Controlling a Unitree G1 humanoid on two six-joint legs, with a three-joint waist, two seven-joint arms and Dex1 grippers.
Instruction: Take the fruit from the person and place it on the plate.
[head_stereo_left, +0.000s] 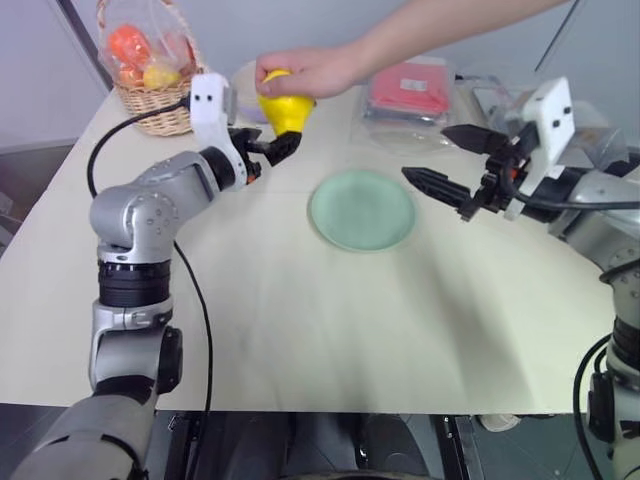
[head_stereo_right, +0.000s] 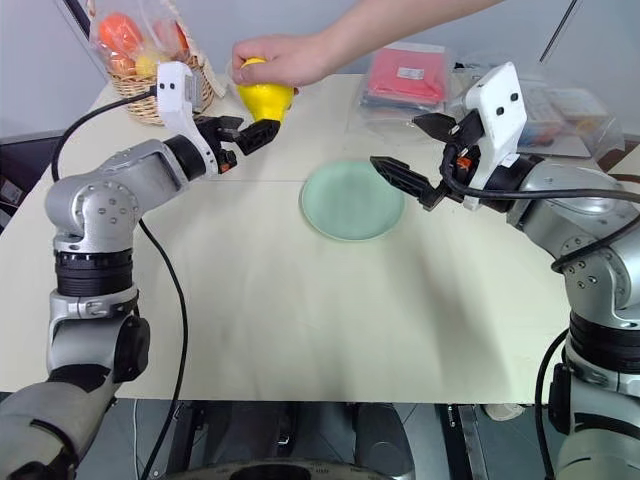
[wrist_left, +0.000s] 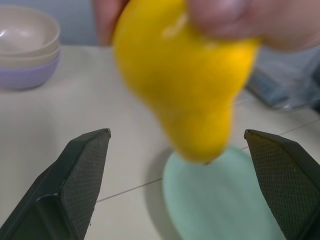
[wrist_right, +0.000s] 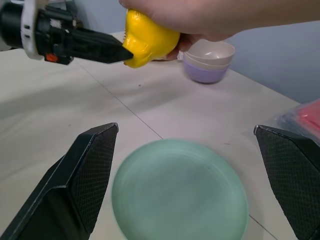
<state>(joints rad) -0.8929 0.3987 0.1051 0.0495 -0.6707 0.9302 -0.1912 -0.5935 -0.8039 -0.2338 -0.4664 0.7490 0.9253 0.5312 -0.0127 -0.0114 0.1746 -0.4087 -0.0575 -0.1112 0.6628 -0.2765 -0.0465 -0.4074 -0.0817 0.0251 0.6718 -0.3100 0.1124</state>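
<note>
A person's hand reaches in from the far right and holds the yellow fruit above the table, pointed end down. My left gripper is open and level at the fruit's lower part. In the left wrist view the fruit hangs between the spread fingers. The pale green plate lies bare at the table's middle, just right of the fruit. My right gripper hovers open at the plate's right edge, holding nothing.
A wicker basket with bagged fruit stands at the far left corner. Stacked beige and lilac bowls sit behind the fruit. A red packet and clear bags lie at the far right.
</note>
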